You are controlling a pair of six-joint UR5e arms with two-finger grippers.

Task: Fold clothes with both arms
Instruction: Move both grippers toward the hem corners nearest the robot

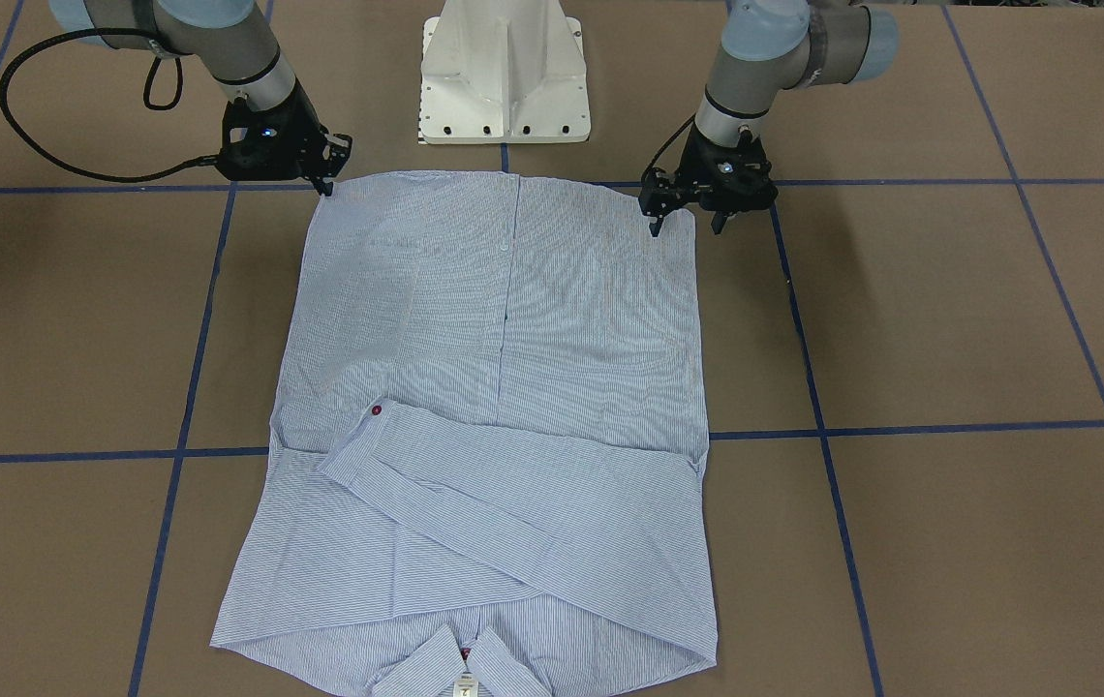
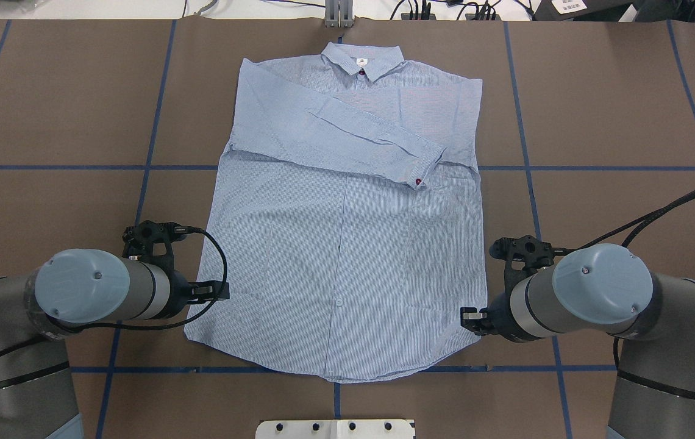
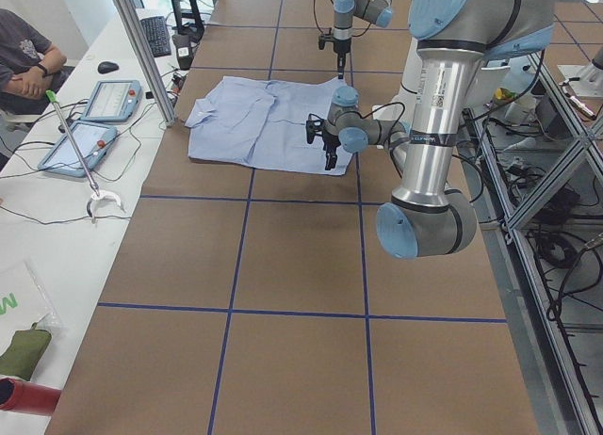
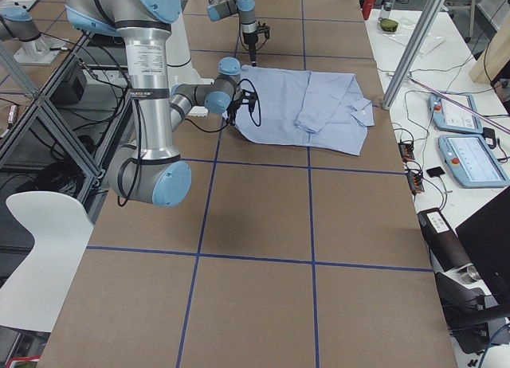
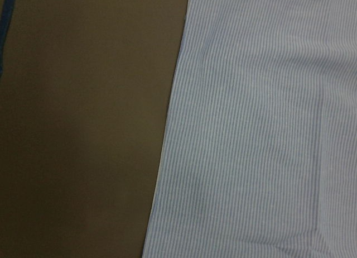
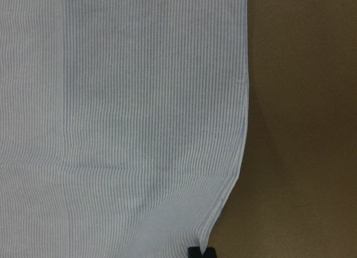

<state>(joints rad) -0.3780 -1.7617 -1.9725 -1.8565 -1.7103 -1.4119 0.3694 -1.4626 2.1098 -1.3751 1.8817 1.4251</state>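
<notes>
The striped light-blue shirt [image 1: 513, 319] lies flat on the brown table, hem toward the robot and collar [image 2: 363, 61] far from it. Both sleeves are folded across the chest, with a red cuff button [image 1: 377, 410] showing. My left gripper [image 1: 686, 226] is open, with its fingers either side of the hem corner on its side. The left wrist view shows only the shirt's side edge [image 5: 167, 135]. My right gripper [image 1: 326, 186] sits on the other hem corner. In the right wrist view its fingertip [image 6: 201, 252] pinches that corner of the shirt [image 6: 139, 129].
The white pedestal base [image 1: 506, 73] stands just behind the hem. Blue tape lines [image 1: 901, 429] cross the brown table. The right arm's black cable [image 1: 24, 145] loops over the table. A seated operator [image 3: 28, 49] and tablets [image 3: 94, 101] are at the collar side.
</notes>
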